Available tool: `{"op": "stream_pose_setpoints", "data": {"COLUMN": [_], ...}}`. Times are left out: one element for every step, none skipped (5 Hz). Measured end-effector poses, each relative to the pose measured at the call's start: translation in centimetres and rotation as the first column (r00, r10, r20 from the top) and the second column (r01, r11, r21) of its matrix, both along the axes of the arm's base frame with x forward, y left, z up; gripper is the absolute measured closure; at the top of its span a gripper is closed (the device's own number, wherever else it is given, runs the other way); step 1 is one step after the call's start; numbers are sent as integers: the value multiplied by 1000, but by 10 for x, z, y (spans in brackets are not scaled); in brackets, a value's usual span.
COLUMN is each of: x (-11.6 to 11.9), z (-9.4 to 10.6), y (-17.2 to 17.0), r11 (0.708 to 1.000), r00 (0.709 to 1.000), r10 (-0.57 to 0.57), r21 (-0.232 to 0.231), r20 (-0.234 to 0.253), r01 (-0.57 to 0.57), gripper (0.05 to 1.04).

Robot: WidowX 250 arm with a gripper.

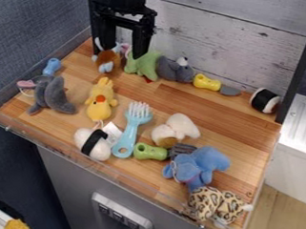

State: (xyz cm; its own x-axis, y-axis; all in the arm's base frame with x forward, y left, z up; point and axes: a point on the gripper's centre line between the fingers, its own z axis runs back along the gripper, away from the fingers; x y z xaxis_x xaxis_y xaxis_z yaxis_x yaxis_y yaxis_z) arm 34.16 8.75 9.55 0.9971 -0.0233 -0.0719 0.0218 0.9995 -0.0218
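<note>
At the back left of the wooden surface hangs the black gripper [123, 47], its two fingers spread apart with a gap between them. Just below and between them sits a brown and blue plush toy [107, 60]. Beside the right finger's tip is a green plush [142, 65], with a grey plush [175, 69] against its right side. Whether the gripper touches any of these I cannot tell. A yellow plush chick [100, 100] lies nearer the front. In the middle are a light blue brush [132, 130] and a white and brown plush [175, 130].
A yellow-handled tool [207, 82] and a black-and-white roll [265, 100] lie along the back. At left is a grey plush [52, 96]. In front are a white roll [93, 144], green-handled brush [151, 152], blue plush [198, 167] and leopard-print plush [217, 204]. A clear rim [114, 174] edges the front.
</note>
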Motion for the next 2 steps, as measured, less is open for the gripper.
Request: {"op": "stream_pose_setpoints", "data": {"x": [-1, 3], "z": [-6, -10], "y": [11, 34], "r11": [992, 957], "r00": [992, 957], "r10": [-126, -290], "r21": [-13, -22], "r20": [-12, -3], "r01": [126, 290], "gripper": [83, 83]}}
